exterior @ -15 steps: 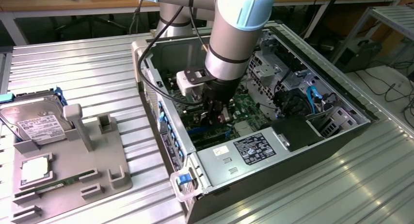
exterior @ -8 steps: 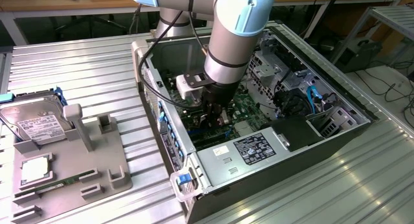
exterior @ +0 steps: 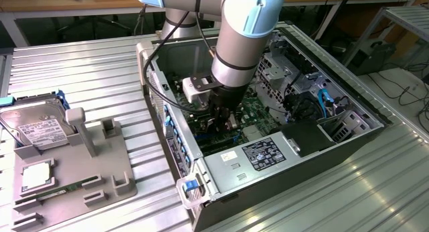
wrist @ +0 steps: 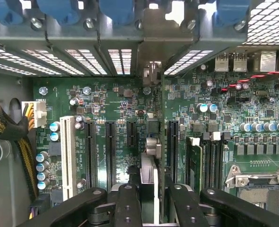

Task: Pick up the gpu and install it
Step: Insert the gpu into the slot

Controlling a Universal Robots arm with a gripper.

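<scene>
Dark gpu [wrist: 154,142], clamped edge-on in the gripper [wrist: 151,198], stands over the motherboard [wrist: 116,113] slot; seating needs straight alignment.

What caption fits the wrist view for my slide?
Black gripper holds the thin dark gpu card edge-on above the green motherboard inside the open computer case.

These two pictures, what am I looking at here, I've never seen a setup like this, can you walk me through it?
A robot arm reaches down into an open computer case on a metal table. One picture is from a camera standing off to the side. The other is from a camera on the arm's wrist, looking down at the green motherboard. The end effector holds a thin graphics card edge-on, upright among the slots. On the side view's left, a grey tray holds a hard drive.
</scene>
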